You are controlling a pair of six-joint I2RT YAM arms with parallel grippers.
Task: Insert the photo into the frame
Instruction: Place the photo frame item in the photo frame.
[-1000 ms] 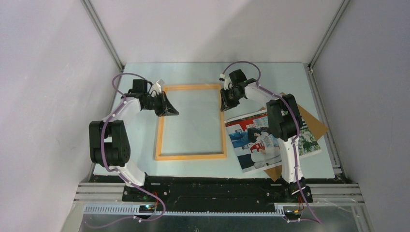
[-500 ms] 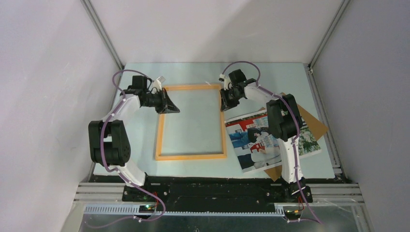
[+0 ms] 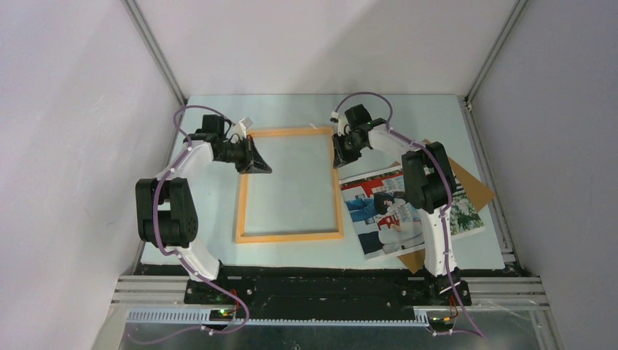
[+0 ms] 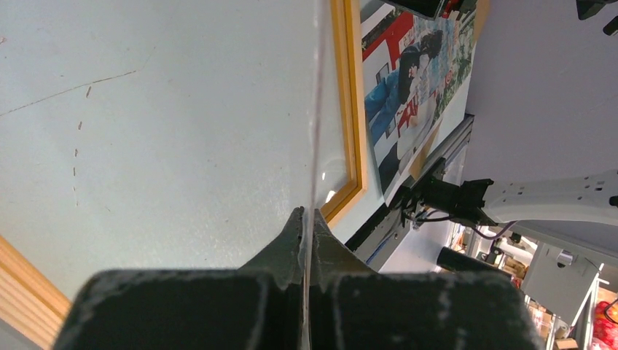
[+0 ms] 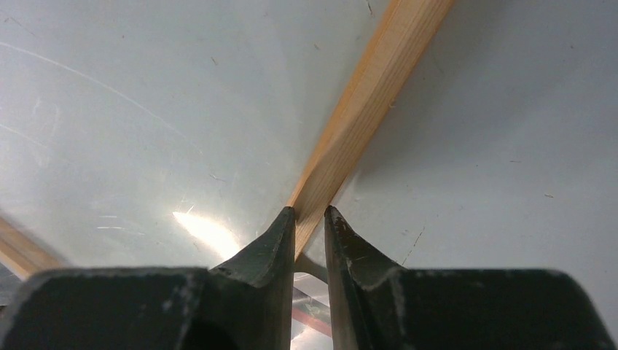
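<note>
- The frame [image 3: 289, 236]: light-orange wood, matt, with a fine grain showing in the right wrist view.
- The photo [image 3: 375, 215]: paper print with a glossy face.
- The clear pane [image 4: 315, 109]: transparent, smooth and shiny, catching a bright glare; whether it is glass or plastic cannot be told.
- The backing board [image 3: 470, 186]: brown, matt, card-like.
- The table [image 3: 211, 219]: pale matt top, smooth but marked with fine scratches and scuffs.
- The left gripper [image 4: 306, 215] and the right gripper [image 5: 310, 211]: black plastic, matt, with a grainy texture.
- The rails [image 3: 328, 300] at the near edge: bare silvery metal.
</note>
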